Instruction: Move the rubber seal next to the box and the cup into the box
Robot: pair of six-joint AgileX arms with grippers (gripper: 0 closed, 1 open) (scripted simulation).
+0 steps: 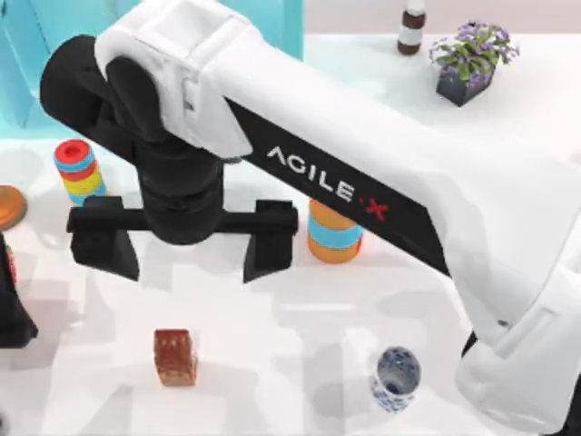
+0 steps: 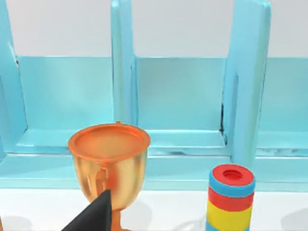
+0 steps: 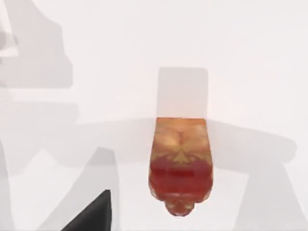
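Note:
The rubber seal (image 1: pixel 175 356), a glossy reddish-brown block, lies on the white table toward the front left; the right wrist view looks down on the seal (image 3: pixel 180 163). My right gripper (image 1: pixel 191 270) hangs open above the table just behind the seal, fingers spread wide with nothing between them. The cup (image 1: pixel 396 377), white with a blue pattern, lies near the front edge, right of centre. The turquoise box (image 1: pixel 23 100) stands at the back left, and the box's compartments (image 2: pixel 180 96) face the left wrist camera. My left arm (image 1: pixel 11 313) is parked at the left edge.
An orange cylinder with a blue band (image 1: pixel 334 232) stands under my right arm. A striped ring stack (image 1: pixel 80 173) (image 2: pixel 231 197) and an orange goblet (image 1: pixel 7 207) (image 2: pixel 109 163) stand before the box. A potted plant (image 1: pixel 469 59) and a brown bottle (image 1: pixel 412 27) sit back right.

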